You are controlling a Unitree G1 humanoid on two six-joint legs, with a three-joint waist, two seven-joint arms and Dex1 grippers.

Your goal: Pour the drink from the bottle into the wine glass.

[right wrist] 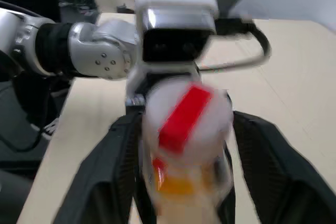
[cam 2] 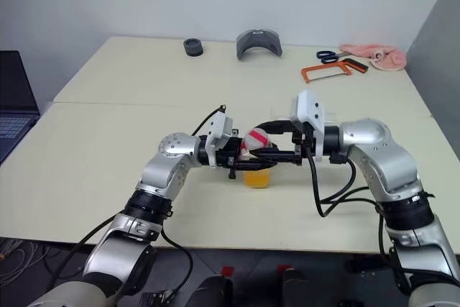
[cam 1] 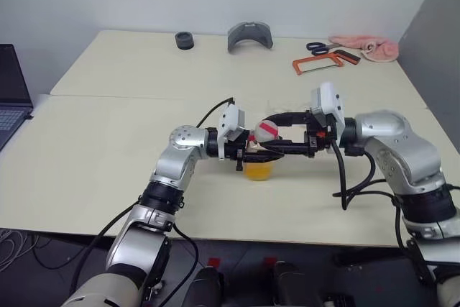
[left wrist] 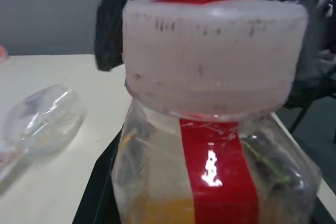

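Observation:
A small clear bottle [cam 1: 260, 165] hangs upright above the table [cam 1: 108, 141], with my left gripper [cam 1: 248, 156] shut on its body from the left. Orange drink [cam 1: 259, 171] fills its lower part. The whitish cap [cam 1: 267, 131] carries a red strip that runs on down the side [left wrist: 218, 177]. My right gripper [right wrist: 186, 119] reaches in from the right and stands open, one finger on each side of the cap with gaps showing. In the left wrist view, the clear wine glass [left wrist: 44, 119] looks to lie on its side on the table behind the bottle.
At the table's far edge are a black ring [cam 1: 185, 40], a grey curved piece [cam 1: 250, 37], an orange hacksaw [cam 1: 316, 64], blue scissors [cam 1: 321, 47] and a pink cloth [cam 1: 370, 47]. A laptop [cam 1: 11, 95] sits at the far left.

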